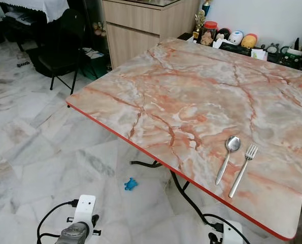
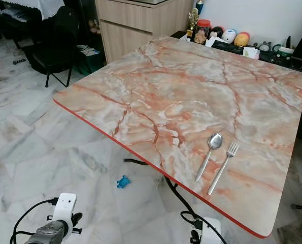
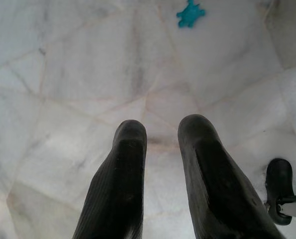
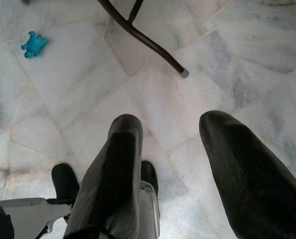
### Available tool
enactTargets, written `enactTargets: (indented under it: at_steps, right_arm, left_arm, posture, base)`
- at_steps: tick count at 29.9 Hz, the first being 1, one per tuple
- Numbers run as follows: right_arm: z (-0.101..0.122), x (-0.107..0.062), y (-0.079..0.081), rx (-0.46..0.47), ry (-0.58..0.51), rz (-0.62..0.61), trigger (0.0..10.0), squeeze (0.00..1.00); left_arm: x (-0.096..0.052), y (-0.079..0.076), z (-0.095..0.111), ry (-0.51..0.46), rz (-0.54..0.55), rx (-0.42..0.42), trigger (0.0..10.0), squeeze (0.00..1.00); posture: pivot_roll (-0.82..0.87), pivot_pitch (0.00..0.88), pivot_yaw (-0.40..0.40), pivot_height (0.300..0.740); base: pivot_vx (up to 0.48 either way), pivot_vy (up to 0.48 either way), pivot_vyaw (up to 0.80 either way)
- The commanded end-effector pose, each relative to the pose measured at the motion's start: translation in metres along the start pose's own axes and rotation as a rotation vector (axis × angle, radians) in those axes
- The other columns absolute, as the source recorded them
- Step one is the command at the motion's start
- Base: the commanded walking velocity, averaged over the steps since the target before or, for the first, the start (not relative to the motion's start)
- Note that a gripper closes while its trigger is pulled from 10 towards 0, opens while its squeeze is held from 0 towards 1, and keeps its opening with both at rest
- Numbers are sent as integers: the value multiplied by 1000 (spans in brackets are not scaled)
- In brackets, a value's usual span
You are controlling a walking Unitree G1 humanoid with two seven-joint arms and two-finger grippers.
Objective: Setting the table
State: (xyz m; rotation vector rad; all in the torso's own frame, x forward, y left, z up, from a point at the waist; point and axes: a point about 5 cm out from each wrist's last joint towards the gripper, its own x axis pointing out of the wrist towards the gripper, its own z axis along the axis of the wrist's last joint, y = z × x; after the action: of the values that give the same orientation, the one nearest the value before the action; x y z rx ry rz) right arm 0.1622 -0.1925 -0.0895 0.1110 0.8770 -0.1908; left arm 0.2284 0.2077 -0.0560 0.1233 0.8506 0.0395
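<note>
A silver metal spoon (image 1: 227,157) and silver metal fork (image 1: 243,170) are laid side by side, not touching, near the front edge of the pink-veined marble-look table w/ red rim (image 1: 191,96). Both arms are hung low over the white marble floor (image 1: 34,152). The left gripper (image 3: 161,130) is seen spread, empty; the right gripper (image 4: 170,127) also spread, empty. A small blue toy, possibly a turtle (image 1: 131,184), is seen on the floor under the table.
</note>
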Motion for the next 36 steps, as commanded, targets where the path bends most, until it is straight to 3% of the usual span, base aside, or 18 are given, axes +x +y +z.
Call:
enactTargets:
  at_steps: [1,12,22,27,36]
  right_arm:
    - [0,0,2,4,11,2,10000,0]
    - [-4,0,10,-15,26,30,10000,0]
    - [-12,-2,13,-19,50,28,10000,0]
    - [-6,-1,17,-16,23,33,10000,0]
    - [0,1,22,-8,4,42,10000,0]
  left_arm:
    - [-2,5,-11,42,22,-16,10000,0]
    - [-3,7,-13,43,15,-17,10000,0]
    - [-5,10,-26,74,20,8,10000,0]
    - [-6,11,-29,85,23,8,10000,0]
    - [-7,16,-30,88,36,-1,10000,0]
  posture:
    - [26,0,-15,740]
    - [46,0,-2,740]
    - [65,0,-4,740]
    - [68,0,-2,740]
    - [69,0,3,740]
  base:
    - [0,0,0]
    - [0,0,0]
    - [0,280,0]
    - [0,280,-699]
    - [0,278,0]
